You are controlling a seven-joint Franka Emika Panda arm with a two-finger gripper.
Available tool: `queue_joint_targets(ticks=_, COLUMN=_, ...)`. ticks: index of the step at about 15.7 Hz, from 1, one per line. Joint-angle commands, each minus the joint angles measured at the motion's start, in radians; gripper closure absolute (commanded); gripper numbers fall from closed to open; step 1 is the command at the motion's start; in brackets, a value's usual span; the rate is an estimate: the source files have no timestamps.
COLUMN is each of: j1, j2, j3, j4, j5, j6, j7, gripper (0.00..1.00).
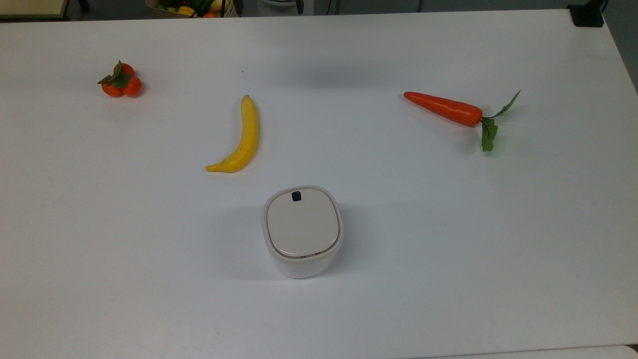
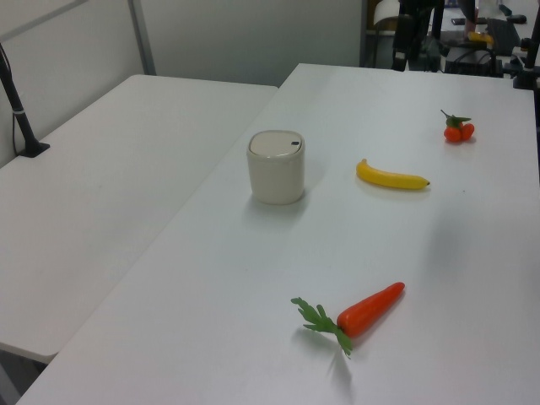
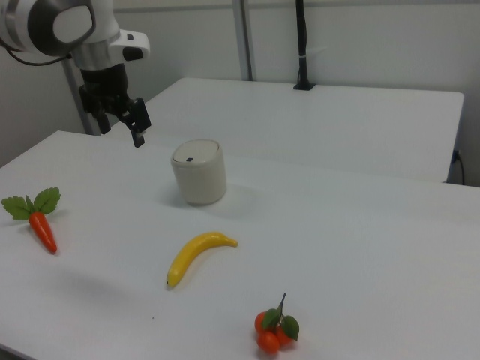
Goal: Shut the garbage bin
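Observation:
The garbage bin (image 1: 302, 232) is a small white tub standing near the middle of the table. Its cream lid (image 1: 302, 228) lies flat and level with the rim. A small black button (image 1: 296, 196) sits at the lid's far edge in the top view. The same garbage bin (image 2: 276, 166) (image 3: 199, 173) stands upright in the two side views. My gripper (image 3: 120, 126) hangs above the table, up and to the right view's left of the bin, well apart from it. Its black fingers are open and hold nothing.
A yellow banana (image 1: 239, 137), an orange carrot with green leaves (image 1: 443, 108) and a cluster of small orange fruit (image 1: 119, 81) lie on the white table (image 1: 448, 259). A second white table (image 2: 101, 186) adjoins it. A black post (image 3: 301, 45) stands behind.

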Motion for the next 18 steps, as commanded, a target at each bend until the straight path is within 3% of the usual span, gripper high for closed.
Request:
queue_joint_targets(ticks=1, j1=0.008, j2=-0.01, j3=-0.006, j4=0.001, j5=-0.03, j6=-0.024, j7=-0.033, gripper=0.0)
queue_joint_targets(ticks=7, j1=0.011, j2=0.008, j3=-0.033, j4=-0.004, j5=-0.046, j6=0.059, j7=-0.228, gripper=0.0)
queue_joint_targets(ticks=18, j1=0.011, j2=0.013, j3=-0.029, j4=-0.005, j5=-0.046, j6=0.051, j7=-0.225, gripper=0.0)
